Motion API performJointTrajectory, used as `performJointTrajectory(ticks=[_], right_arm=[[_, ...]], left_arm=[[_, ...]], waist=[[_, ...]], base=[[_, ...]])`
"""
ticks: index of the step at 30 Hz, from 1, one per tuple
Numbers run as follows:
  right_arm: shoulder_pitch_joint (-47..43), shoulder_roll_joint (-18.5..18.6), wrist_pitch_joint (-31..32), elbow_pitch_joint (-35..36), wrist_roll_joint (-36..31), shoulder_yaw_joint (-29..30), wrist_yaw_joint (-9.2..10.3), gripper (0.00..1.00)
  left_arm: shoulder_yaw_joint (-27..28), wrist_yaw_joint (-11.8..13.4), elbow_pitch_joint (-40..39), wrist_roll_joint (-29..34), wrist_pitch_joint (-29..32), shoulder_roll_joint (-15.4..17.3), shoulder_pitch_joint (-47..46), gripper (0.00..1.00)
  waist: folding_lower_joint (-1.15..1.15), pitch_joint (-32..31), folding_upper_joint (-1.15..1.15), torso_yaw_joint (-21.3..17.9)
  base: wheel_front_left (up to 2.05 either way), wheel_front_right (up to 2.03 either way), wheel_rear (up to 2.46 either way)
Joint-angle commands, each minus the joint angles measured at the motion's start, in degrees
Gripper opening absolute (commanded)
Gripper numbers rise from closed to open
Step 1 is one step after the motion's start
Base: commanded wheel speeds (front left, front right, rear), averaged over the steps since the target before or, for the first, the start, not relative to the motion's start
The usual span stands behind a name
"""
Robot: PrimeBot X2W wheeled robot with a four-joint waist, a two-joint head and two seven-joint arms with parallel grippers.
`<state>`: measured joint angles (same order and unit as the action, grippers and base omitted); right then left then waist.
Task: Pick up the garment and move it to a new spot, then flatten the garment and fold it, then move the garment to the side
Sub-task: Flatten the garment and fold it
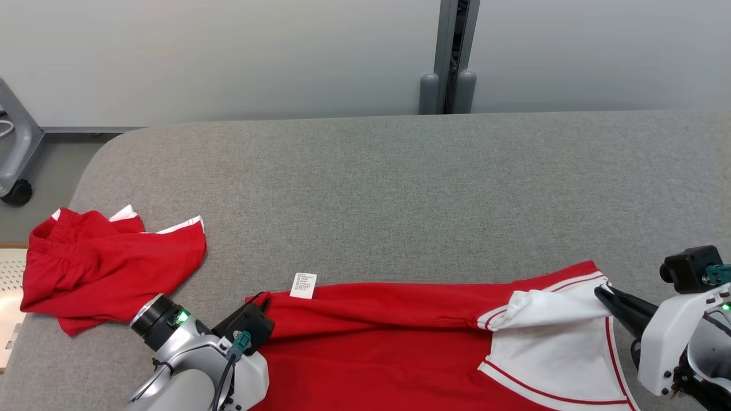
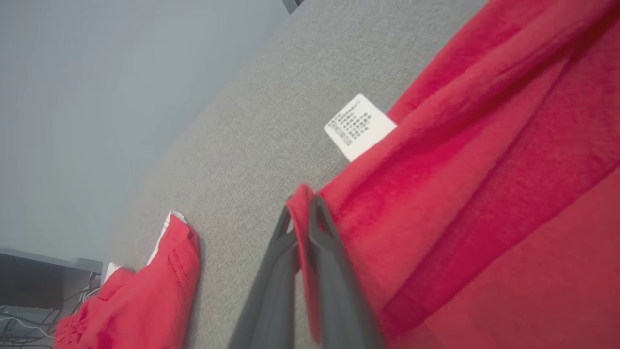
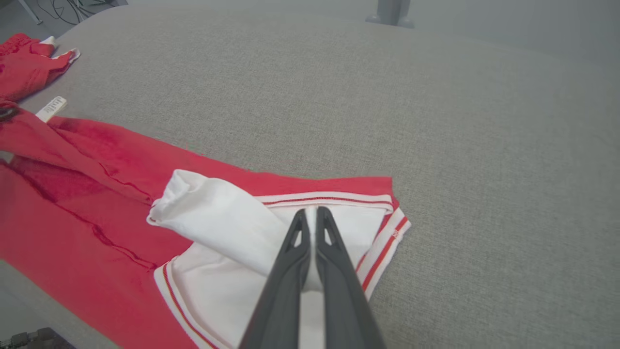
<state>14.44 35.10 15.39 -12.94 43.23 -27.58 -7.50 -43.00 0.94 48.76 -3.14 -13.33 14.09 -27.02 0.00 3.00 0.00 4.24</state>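
Garment (image 1: 388,342), red with a white striped-trim section at its right end, lies stretched along the near edge of the table (image 1: 400,188), running left to right. Left gripper (image 2: 302,208) is pinched together on the red hem at the left end, with cloth sandwiched between the fingers. Right gripper (image 3: 310,215) is clamped on the white fold at the right end, where the white part is bunched into a loose roll. Care label (image 1: 303,285) sticks out flat onto the table just right of the left gripper. Second red piece (image 1: 108,268) with white trim sits crumpled at the table's left edge, near the left arm and apart from the main garment. The grey woven table top has a rounded corner at far left. Behind it are a pale grey wall (image 1: 228,57) and a grey vertical post (image 1: 451,57). Off the far-left corner stands a metal frame leg with a black caster (image 1: 17,191) on the floor. A pale perforated panel (image 1: 11,279) shows at the left edge.
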Motion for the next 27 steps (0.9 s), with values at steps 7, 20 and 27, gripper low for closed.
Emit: performJointTrajectory(ticks=[7, 20, 27], right_arm=[[-7.61, -1.65, 9.75, 9.16, -3.05, 7.92, 0.01, 0.00], [-15.50, -6.80, 22.01, 19.14, -8.20, 17.33, 0.01, 0.00], [-17.48, -8.45, 25.58, 20.21, -9.48, 19.84, 0.01, 0.00]], left_arm=[[-0.82, 0.86, -4.48, 0.47, 1.59, 2.67, 2.23, 0.00], [-3.58, 0.73, -12.33, 1.69, 5.01, 7.00, 5.56, 0.00], [-4.16, 1.18, -15.29, 1.70, 5.97, 8.40, 5.99, 0.00]], waist=[[0.00, 0.23, 0.00, 0.34], [0.00, 1.30, 0.00, 0.79], [0.00, 1.46, 0.00, 1.02]], base=[[0.00, 0.00, 0.00], [0.00, 0.00, 0.00], [0.00, 0.00, 0.00]])
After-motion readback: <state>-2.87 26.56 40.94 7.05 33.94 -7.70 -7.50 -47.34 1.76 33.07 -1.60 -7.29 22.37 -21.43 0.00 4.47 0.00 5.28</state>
